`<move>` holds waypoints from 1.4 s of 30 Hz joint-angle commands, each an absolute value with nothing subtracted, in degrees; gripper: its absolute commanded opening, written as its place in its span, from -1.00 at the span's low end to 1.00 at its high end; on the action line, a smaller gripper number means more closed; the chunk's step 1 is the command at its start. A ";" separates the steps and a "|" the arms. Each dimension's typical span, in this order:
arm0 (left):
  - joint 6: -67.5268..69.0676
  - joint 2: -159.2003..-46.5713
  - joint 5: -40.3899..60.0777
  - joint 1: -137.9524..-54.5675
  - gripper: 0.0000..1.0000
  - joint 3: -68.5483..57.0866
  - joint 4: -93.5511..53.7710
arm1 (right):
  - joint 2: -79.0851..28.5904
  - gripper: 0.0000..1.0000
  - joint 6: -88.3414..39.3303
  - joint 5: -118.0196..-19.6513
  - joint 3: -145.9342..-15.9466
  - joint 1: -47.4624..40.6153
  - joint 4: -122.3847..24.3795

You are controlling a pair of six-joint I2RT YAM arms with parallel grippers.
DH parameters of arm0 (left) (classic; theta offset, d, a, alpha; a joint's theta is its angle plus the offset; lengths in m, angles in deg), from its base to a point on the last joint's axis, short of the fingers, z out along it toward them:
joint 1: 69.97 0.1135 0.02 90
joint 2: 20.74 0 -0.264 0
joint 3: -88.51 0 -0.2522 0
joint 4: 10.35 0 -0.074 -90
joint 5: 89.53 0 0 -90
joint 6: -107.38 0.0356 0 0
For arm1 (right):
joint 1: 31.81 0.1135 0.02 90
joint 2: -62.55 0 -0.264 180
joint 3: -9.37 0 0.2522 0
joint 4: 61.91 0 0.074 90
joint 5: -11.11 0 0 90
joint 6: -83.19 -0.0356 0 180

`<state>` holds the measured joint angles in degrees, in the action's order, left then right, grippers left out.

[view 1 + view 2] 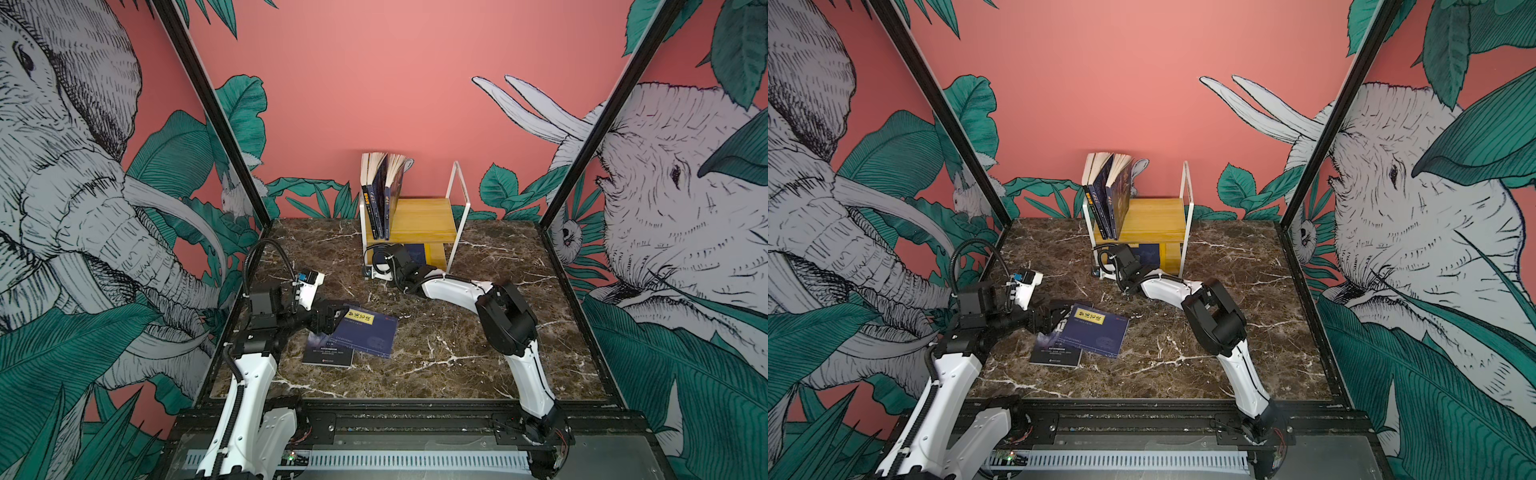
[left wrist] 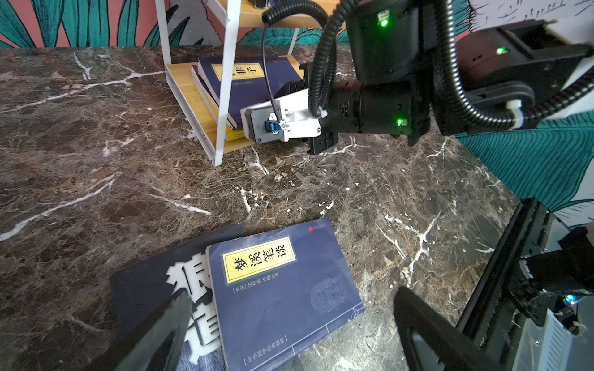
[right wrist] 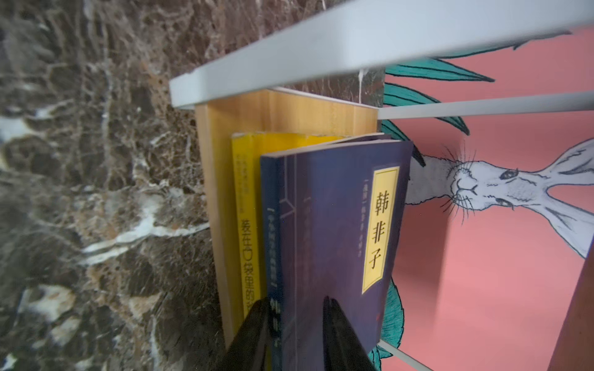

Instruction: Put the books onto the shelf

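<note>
A navy book (image 3: pixel 337 225) lies flat on the shelf's (image 1: pixel 419 216) lower board. My right hand (image 3: pixel 295 300) straddles its spine; gripping or freed, I cannot tell. I'd back straight out, level. My left hand (image 2: pixel 292 294) gapes over a second navy book (image 1: pixel 365 332) on the desk (image 1: pixel 436 345).

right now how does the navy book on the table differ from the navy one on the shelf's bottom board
The loose navy book sits on the table, overlapping a black book; the shelved navy book lies in the shelf over a yellow book. Their title characters differ. Both lie face up, yellow-labelled.
</note>
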<state>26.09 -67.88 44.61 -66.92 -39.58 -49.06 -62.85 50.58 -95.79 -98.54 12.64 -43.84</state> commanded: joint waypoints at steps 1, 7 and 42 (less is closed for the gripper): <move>27.48 -67.58 45.82 -67.05 0.99 -40.52 -48.98 | -60.89 -0.14 51.86 -92.94 -99.14 12.40 -39.55; 27.21 -67.98 45.81 -67.00 0.98 -40.46 -48.58 | -57.03 0.07 49.61 -90.32 -99.40 12.18 -32.80; 27.60 -69.03 45.30 -66.84 0.99 -40.16 -49.10 | -61.00 -0.39 47.58 -84.84 -103.25 6.51 -28.67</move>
